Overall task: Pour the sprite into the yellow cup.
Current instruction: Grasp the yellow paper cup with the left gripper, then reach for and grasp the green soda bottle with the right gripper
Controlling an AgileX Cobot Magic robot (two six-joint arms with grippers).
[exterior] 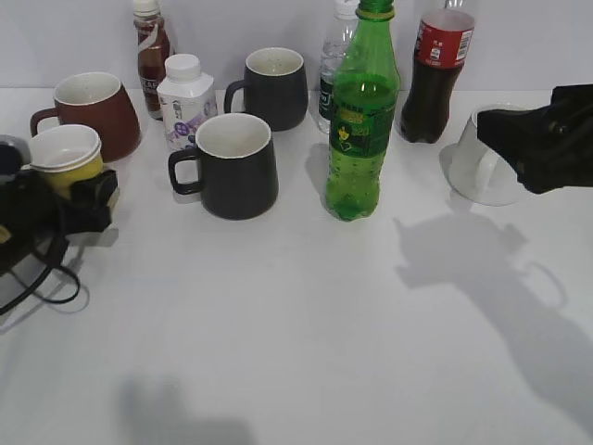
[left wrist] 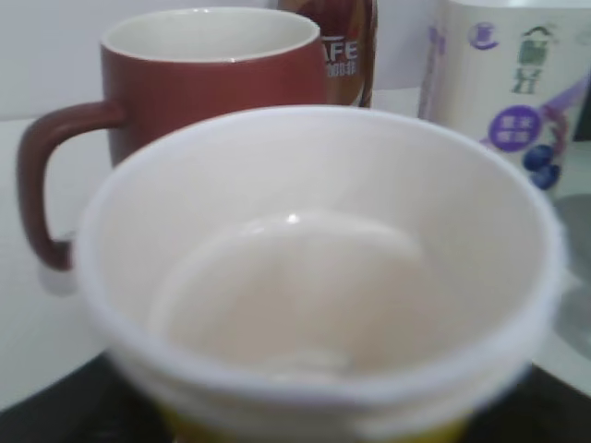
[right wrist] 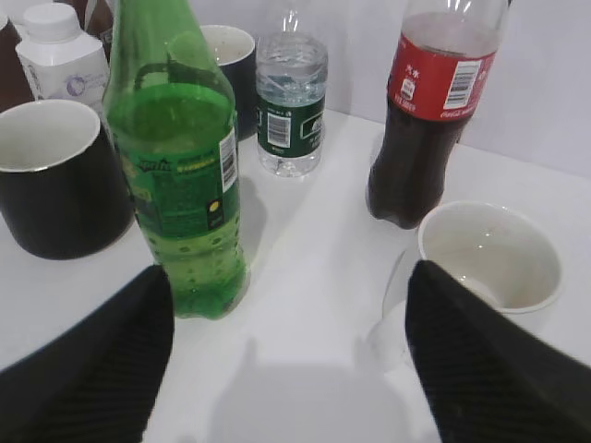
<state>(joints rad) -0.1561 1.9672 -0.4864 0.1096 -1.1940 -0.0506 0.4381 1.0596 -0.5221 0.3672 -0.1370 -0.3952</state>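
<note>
The sprite [exterior: 359, 130], a tall green bottle with its cap on, stands upright near the table's middle. It also shows at the left of the right wrist view [right wrist: 180, 175]. The yellow cup [exterior: 67, 153] is at the far left, between the fingers of my left gripper [exterior: 88, 199]. It fills the left wrist view [left wrist: 314, 268], and its white inside looks empty. My right gripper [exterior: 519, 144] is open and empty at the far right, above the table and well right of the sprite. Its two black fingers [right wrist: 291, 369] spread wide.
A brown-red mug [exterior: 93, 111] stands just behind the yellow cup. Two black mugs [exterior: 236, 167] [exterior: 273, 88], a white milk bottle [exterior: 185, 97] and a coffee bottle [exterior: 151, 56] are left of the sprite. A water bottle [exterior: 335, 65], a cola bottle [exterior: 437, 74] and a white mug [exterior: 491, 162] are behind and right.
</note>
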